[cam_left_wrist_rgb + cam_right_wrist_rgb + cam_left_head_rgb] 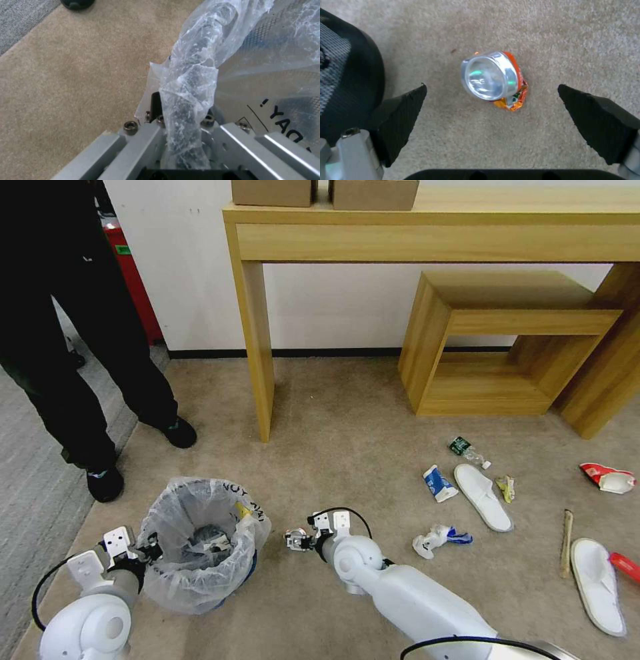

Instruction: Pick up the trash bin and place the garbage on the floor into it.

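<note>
We had left hand clamped on trash bin rim, right hand spread over crushed can, frame center; should descend straight.

You have one trash bin on the carpet, two white slippers, one clear bottle, one wooden stick, one crushed can, two white-blue paper scraps, and two red wrappers.
</note>
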Controlling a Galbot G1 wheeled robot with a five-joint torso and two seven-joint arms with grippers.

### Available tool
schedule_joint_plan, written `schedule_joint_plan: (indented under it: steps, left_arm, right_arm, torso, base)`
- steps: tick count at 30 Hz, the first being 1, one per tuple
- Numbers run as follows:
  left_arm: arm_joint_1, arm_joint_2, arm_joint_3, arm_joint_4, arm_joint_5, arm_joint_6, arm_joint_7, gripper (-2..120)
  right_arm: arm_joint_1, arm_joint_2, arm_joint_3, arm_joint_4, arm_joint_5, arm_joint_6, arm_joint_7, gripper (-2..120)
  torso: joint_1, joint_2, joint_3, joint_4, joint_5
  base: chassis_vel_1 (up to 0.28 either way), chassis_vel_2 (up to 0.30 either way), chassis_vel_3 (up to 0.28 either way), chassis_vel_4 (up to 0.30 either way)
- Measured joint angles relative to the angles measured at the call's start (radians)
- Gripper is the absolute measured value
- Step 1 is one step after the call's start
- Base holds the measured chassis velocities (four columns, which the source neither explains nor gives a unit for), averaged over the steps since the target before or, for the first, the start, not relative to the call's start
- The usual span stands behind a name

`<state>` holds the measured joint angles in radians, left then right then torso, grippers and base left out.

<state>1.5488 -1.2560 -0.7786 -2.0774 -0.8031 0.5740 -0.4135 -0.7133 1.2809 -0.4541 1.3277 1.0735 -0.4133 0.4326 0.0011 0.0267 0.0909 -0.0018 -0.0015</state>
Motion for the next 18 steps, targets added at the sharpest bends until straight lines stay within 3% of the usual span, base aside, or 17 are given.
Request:
schedule_joint_plan:
  steps: [15, 18]
  left_arm:
    - [0.014, -0.013, -0.005, -0.019, 0.002, -0.014, 0.002, 1]
    - [0.017, -0.019, -0.005, -0.023, 0.002, -0.018, 0.003, 1]
  right_arm:
    - [0.044, 0.077, -0.049, -0.167, -0.045, 0.034, -0.033, 100]
    - [0.058, 0.099, -0.071, -0.223, -0.062, 0.059, -0.051, 93]
  torso:
    - [0.0, 0.0, 0.0, 0.0, 0.0]
    - [0.0, 0.0, 0.0, 0.0001, 0.0001]
  base:
    - [0.0, 0.0, 0.0, 0.0]
    - [0.0, 0.0, 0.0, 0.0]
